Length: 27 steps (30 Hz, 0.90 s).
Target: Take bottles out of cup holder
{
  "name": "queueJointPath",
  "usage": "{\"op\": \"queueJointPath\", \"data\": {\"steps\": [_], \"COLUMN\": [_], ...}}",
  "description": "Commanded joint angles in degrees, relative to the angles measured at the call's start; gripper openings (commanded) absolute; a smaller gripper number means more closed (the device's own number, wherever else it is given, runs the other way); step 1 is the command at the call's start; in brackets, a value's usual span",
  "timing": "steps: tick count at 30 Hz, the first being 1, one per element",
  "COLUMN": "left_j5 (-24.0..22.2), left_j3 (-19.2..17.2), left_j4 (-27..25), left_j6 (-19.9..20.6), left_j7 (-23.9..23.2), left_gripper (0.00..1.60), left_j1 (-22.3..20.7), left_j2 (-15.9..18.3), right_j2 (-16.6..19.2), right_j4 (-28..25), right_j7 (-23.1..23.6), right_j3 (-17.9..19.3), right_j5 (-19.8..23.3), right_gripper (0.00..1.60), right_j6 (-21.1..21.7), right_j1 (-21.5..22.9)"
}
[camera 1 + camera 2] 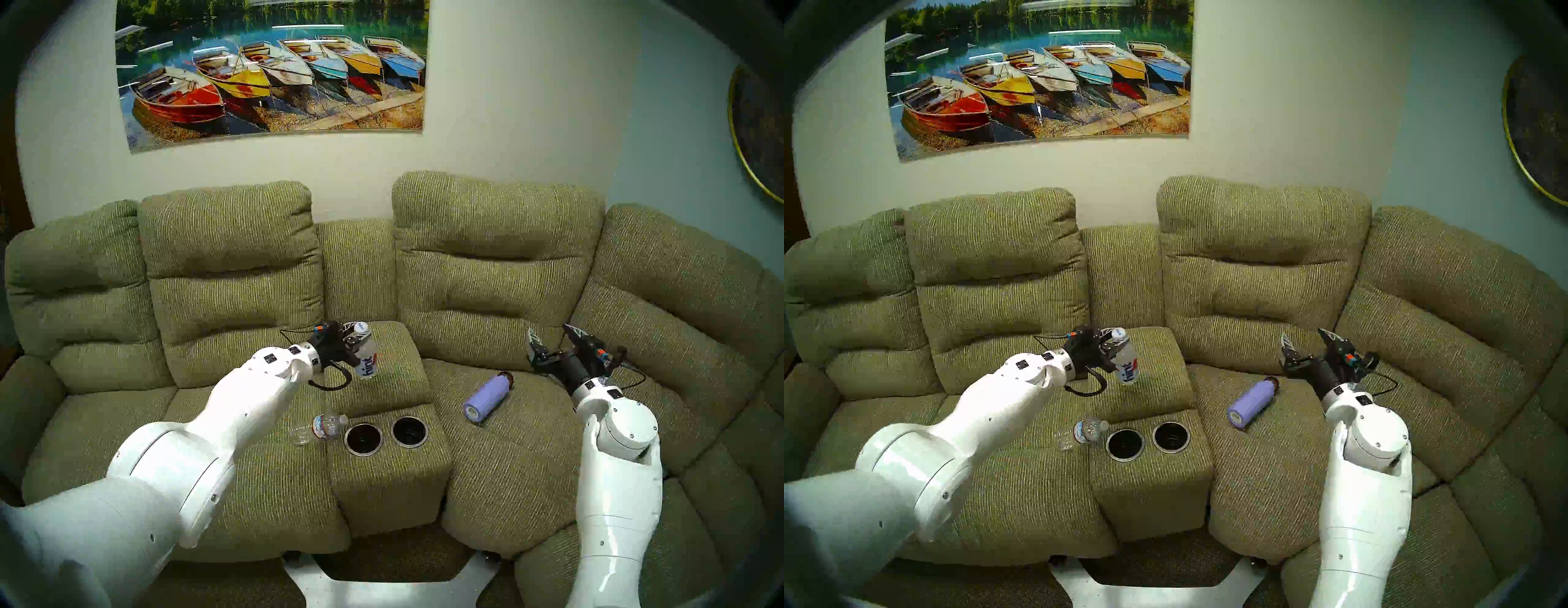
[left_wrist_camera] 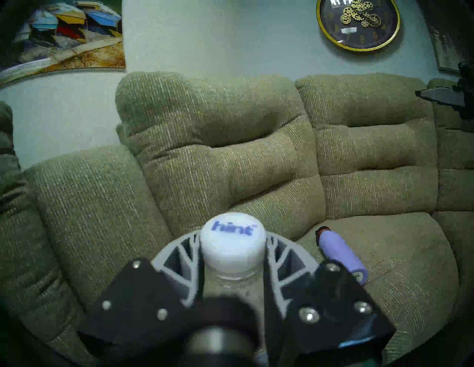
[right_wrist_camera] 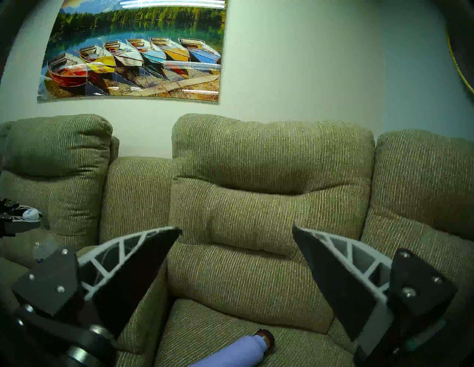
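My left gripper (image 1: 358,337) is shut on the neck of a clear "hint" bottle (image 1: 367,354) with a white cap (image 2: 232,239), held in the air above the olive console lid. A second clear bottle (image 1: 324,426) with a red-white-blue label lies on its side on the left seat, just left of the cup holder (image 1: 364,439). Both black wells, left and right (image 1: 409,432), show nothing inside. My right gripper (image 1: 551,335) is open above the right seat, holding nothing.
A lavender metal flask (image 1: 488,397) lies on the right seat cushion, below and left of my right gripper. The sofa backrests (image 1: 496,263) rise behind both arms. A boat picture (image 1: 271,68) and a round clock (image 2: 357,23) hang on the wall.
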Motion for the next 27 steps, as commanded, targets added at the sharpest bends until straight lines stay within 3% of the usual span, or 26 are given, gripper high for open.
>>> {"op": "queueJointPath", "data": {"steps": [1, 8, 15, 21, 27], "left_j5": [0.2, 0.1, 0.0, -0.1, 3.1], "left_j3": [-2.1, -3.4, -4.3, -5.0, -4.0], "left_j4": [-4.9, -9.4, -14.8, -19.3, -24.2], "left_j6": [-0.7, 0.1, 4.1, 10.7, 12.0], "left_j7": [2.6, 4.6, 7.2, 11.3, 18.0], "left_gripper": [0.0, 0.0, 0.0, 0.0, 0.0], "left_j1": [1.9, 4.5, 9.3, 13.4, 17.6], "left_j2": [5.8, 9.0, 11.4, 12.3, 13.0], "right_j2": [0.1, 0.0, 0.0, -0.1, -0.1], "right_j4": [-1.2, -1.2, -1.4, -1.6, -1.8], "right_j7": [0.0, 0.0, 0.0, 0.0, -0.1], "right_j3": [-0.1, -0.1, -0.1, -0.1, -0.1], "right_j5": [0.2, 0.2, 0.2, 0.2, 0.2], "right_gripper": [1.6, 1.6, 1.6, 1.6, 1.6], "right_j6": [-0.3, -0.3, -0.3, -0.2, -0.1], "right_j1": [0.6, 0.6, 0.5, 0.5, 0.4]}}
